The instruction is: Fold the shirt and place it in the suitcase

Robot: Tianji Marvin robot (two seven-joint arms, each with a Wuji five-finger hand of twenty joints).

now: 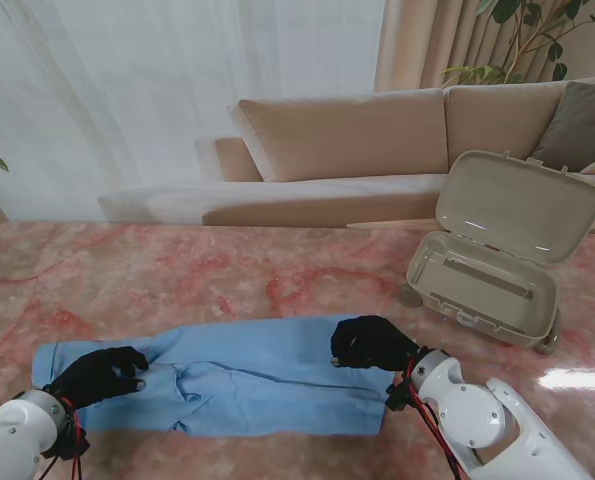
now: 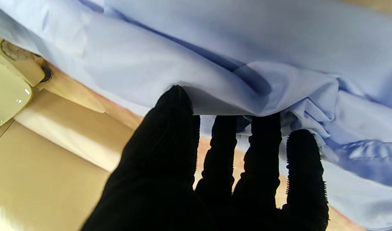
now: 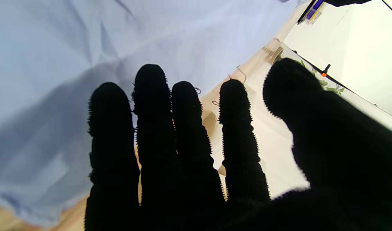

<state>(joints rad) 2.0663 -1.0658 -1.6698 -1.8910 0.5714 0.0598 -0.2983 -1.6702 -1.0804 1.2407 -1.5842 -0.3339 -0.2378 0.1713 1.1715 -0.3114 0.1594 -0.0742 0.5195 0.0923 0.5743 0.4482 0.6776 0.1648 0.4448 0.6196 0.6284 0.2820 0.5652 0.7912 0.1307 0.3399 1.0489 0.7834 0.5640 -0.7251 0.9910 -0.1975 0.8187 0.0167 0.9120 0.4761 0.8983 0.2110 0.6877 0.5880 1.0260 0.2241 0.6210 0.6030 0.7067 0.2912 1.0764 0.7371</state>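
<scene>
The light blue shirt (image 1: 242,375) lay as a long band across the lower middle of the frame. The left hand (image 1: 99,375) pinched a fold at its left end; the right hand (image 1: 372,343) was partly closed over its right end. The suitcase (image 1: 497,262) stood open at right.

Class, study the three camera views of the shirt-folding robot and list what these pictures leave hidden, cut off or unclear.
- Stand view: the left robot hand and right robot hand cover the blue shirt beneath them, so any grip is hidden.
- Left wrist view: three fingertips vanish under a shirt fold.
- Right wrist view: the fingers block the shirt's edge.
- Stand view: the open suitcase faces the camera; its raised lid hides part of the sofa.
</scene>
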